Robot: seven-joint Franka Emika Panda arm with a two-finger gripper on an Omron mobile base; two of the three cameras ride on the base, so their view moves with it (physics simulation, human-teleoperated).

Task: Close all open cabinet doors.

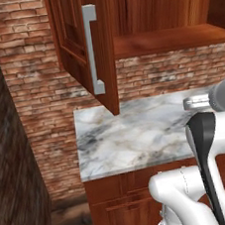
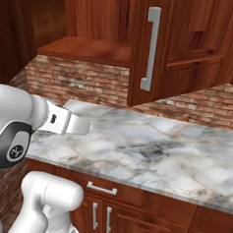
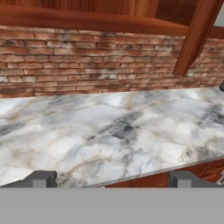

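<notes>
Two tall reddish-brown cabinet doors stand swung out over the counter. The left door [image 1: 72, 34] carries a long grey bar handle [image 1: 93, 49]. The right door [image 2: 192, 45] has its own bar handle [image 2: 150, 47], and its lower edge [image 3: 197, 35] slants across the top right of the hand view. Between them the cabinet's shelf [image 1: 170, 40] [image 2: 88, 50] is bare. My gripper [image 3: 112, 180] is open with nothing between its fingertips [image 3: 41, 178]. It sits low over the counter's front edge, facing the brick wall, below and apart from both doors.
A marble counter [image 1: 132, 137] [image 2: 160, 151] [image 3: 109, 127] runs below the cabinet against a brick back wall [image 3: 87, 61]. A brick side wall [image 1: 10, 162] closes off the left. Base-cabinet doors and a drawer front [image 2: 102, 188] lie under the counter. My white arm [image 2: 34, 117] crosses the foreground.
</notes>
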